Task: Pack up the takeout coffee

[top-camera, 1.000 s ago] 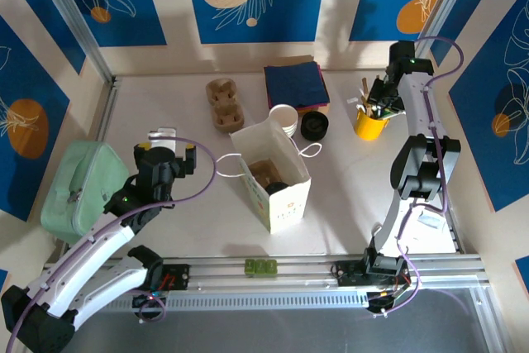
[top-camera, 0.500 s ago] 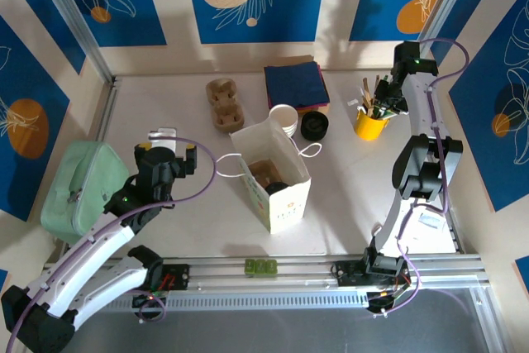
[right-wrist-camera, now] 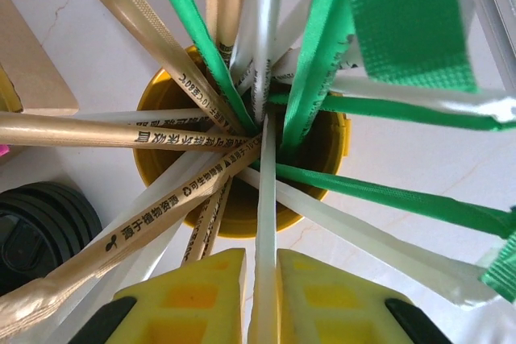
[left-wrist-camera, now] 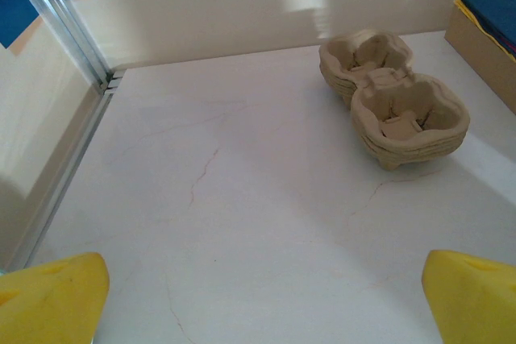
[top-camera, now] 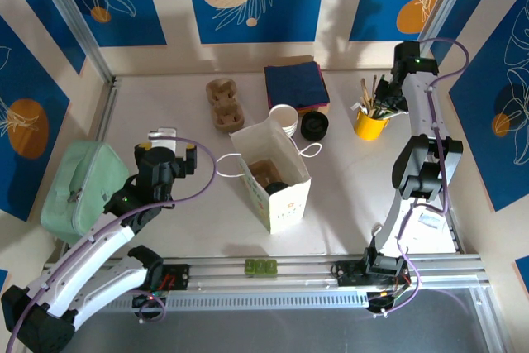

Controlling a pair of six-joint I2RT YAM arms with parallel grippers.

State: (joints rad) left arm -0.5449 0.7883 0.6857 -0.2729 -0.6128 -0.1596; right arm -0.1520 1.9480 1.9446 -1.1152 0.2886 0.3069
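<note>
Right gripper (right-wrist-camera: pixel 262 267) has shifted a touch right over the yellow cup (top-camera: pixel 370 124) since a second ago and its jaws have come together; left gripper (top-camera: pixel 167 153) hasn't budged

We see the right jaws pinched on one white straw (right-wrist-camera: pixel 264 199), on the part that stands out of the cup. We guess it's taken there so it can lift clear of the bundle. Green straws (right-wrist-camera: pixel 318 62) and stirrers (right-wrist-camera: pixel 121 130) fan out all round it and cross it, so some may drag along

Left gripper is spread wide with nothing in it, parked over bare table (top-camera: pixel 347 179) at left and facing the carriers (left-wrist-camera: pixel 395 110), out of the way

Coffee (top-camera: pixel 278 188): we take the dark round lid inside the bag (top-camera: pixel 285 204) to be it, next to something brown; cup body is hidden. The bag stands mid-table with its mouth open upward, so we'd say a straw can drop in from above

Room: open table between yellow cup and bag. Lids (top-camera: pixel 314 126) and cups (top-camera: pixel 283 116) sit just far of the bag, near that path. Wall (top-camera: pixel 496 121) is close on the right, so little room there; plenty toward the near left
</note>
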